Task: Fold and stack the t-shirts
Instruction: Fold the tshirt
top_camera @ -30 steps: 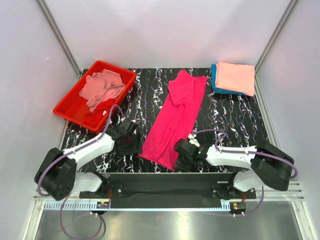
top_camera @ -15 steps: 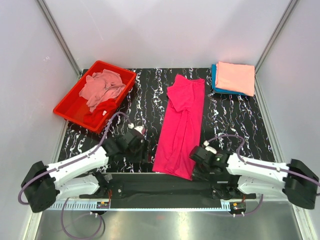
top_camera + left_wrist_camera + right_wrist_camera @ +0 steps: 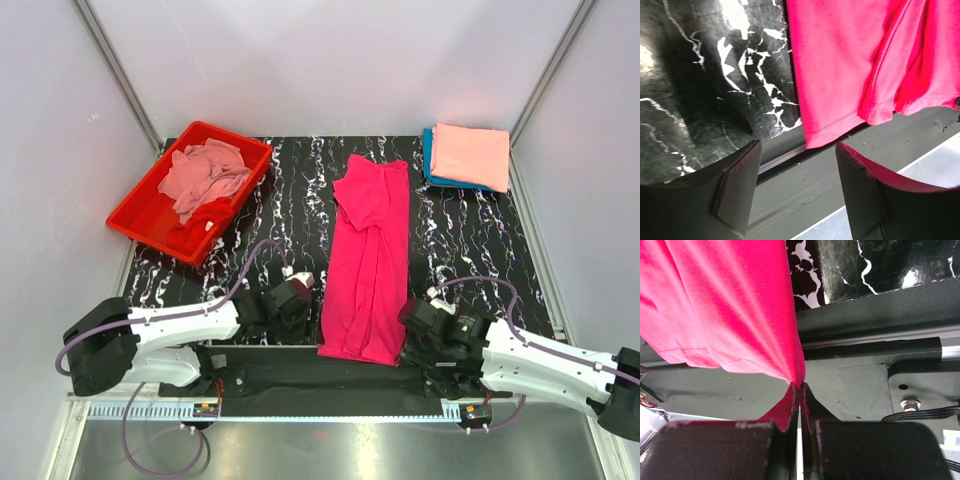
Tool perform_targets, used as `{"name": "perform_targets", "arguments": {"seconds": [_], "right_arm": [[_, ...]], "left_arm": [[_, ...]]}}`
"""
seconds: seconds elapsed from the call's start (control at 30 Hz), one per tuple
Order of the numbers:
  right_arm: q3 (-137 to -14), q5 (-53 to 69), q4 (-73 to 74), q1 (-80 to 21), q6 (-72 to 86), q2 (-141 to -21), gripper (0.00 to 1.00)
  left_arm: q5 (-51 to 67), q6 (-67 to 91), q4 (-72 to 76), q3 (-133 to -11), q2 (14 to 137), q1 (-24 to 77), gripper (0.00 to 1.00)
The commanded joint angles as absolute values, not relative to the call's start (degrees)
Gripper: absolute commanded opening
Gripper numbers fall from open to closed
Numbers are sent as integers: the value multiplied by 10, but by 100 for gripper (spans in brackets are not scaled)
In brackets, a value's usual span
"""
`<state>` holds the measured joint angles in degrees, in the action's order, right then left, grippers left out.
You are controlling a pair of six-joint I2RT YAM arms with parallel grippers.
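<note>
Black marbled tabletop (image 3: pixel 300 190), white-walled cell: magenta t-shirt (image 3: pixel 367 260) lies lengthwise at centre, near hem hanging over the front edge.
We find the right gripper (image 3: pixel 800 390) clamped tight on the hem's near-right corner; the left gripper (image 3: pixel 799 150) stands wide, holding nothing, just left of the near-left corner. A salmon-peach t-shirt (image 3: pixel 470 155) sits folded on a teal t-shirt (image 3: pixel 428 160) at far right; we see a dusty pink t-shirt (image 3: pixel 205 172) and a red t-shirt (image 3: pixel 200 215) crumpled in the red tray (image 3: pixel 140 215), far left.
</note>
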<state>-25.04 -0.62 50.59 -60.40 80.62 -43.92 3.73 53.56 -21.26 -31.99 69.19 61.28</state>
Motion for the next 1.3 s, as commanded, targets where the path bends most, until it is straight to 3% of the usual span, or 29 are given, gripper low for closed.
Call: {"name": "perform_targets", "arguments": {"seconds": [0.0,0.5,1.0,1.03,1.17,1.2,1.27], "right_arm": [[-257,-24,522,-607,816,-438,1],[-271,-26,508,-609,798,-460,1],[-259,-33,520,-609,802,-429,1],[-259,-33,520,-609,802,-429,1],[-259,-30,525,-609,800,-432,2],[-259,-30,526,-609,800,-432,1],[-260,-30,535,-609,801,-431,0]], "left_arm": [[51,562,-162,-311,706,628,66],[37,599,-126,-305,749,670,57],[23,619,-127,-305,752,669,59],[23,620,-126,-304,751,669,56],[19,621,-127,-306,744,670,24],[17,621,-134,-308,741,670,10],[14,622,-148,-313,735,669,0]]}}
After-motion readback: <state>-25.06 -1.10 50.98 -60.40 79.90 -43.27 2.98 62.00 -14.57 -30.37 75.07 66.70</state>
